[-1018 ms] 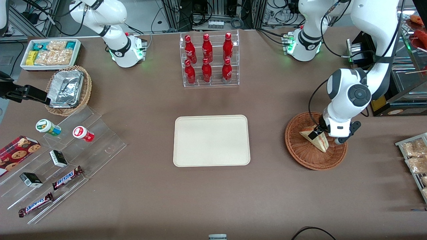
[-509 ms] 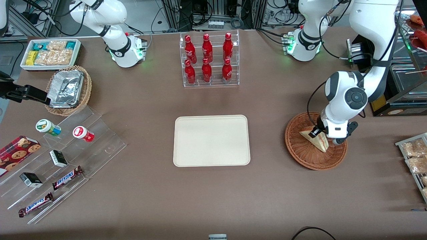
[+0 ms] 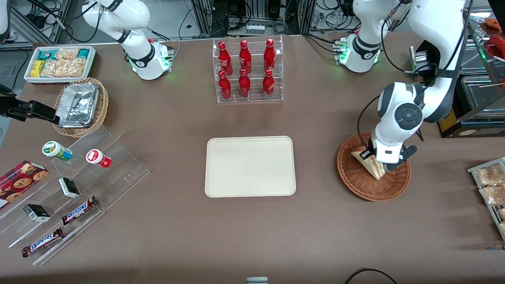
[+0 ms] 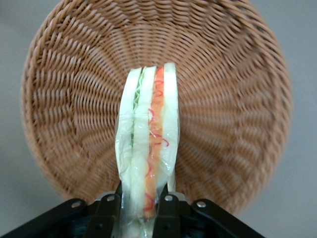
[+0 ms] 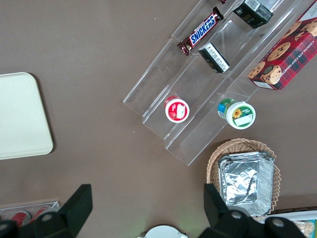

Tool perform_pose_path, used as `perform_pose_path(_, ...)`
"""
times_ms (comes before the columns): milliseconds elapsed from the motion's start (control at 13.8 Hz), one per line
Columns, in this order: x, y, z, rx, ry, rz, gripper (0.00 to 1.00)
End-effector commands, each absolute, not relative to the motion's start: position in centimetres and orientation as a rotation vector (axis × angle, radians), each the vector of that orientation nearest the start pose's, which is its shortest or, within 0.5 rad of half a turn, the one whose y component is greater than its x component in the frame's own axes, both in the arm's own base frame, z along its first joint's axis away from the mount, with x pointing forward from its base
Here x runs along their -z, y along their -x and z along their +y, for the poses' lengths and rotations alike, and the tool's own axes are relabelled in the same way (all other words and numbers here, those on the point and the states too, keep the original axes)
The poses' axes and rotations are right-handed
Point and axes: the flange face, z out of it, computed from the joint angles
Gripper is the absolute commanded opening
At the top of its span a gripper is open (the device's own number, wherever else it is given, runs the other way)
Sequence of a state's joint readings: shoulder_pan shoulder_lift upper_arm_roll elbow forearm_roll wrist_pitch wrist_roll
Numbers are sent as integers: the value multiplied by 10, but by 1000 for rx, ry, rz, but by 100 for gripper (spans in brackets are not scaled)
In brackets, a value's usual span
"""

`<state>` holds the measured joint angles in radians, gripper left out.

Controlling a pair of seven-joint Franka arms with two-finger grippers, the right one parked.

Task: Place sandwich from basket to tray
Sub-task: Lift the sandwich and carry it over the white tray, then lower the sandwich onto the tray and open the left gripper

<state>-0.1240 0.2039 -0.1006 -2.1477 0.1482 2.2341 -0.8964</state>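
The sandwich (image 3: pixel 369 163), a plastic-wrapped wedge of white bread with red and green filling, is over the reddish-brown wicker basket (image 3: pixel 355 183) toward the working arm's end of the table. My left gripper (image 3: pixel 373 157) is shut on it, and it still rests in the basket. In the left wrist view the black fingers (image 4: pixel 110 206) clamp the sandwich (image 4: pixel 147 144) at its wide end, with the basket (image 4: pixel 233 109) beneath. The cream tray (image 3: pixel 250 166) lies empty at the table's middle, beside the basket; its corner shows in the right wrist view (image 5: pixel 20 119).
A clear rack of red bottles (image 3: pixel 246 71) stands farther from the camera than the tray. A tan basket of foil packets (image 3: pixel 81 104), a white snack bin (image 3: pixel 59 63) and a clear stepped stand with snacks (image 3: pixel 71 185) lie toward the parked arm's end. A rack of packets (image 3: pixel 491 185) is beside the basket.
My left gripper has closed on the sandwich; the sandwich still rests in the basket.
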Motion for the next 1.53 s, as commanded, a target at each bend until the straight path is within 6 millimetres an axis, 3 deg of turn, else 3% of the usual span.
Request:
perform_pose_path(0, -354, -543, -175, -100, 2850, -708, 0)
perform_pose_path(364, -395, -521, -285, -43, 2925, -477, 0)
perform_pose_path(582, -394, -518, -379, -40, 3013, -331, 0)
perform_pose_path(800, -366, -498, -455, -66, 3048, -210, 0)
perform_pose_path(1018, -331, -487, -506, -23, 3101, -119, 0)
perform_pose_path(1236, -303, -477, -540, 36, 3152, -67, 0)
perform_pose_path(1455, -277, -477, -557, 102, 3204, -34, 0)
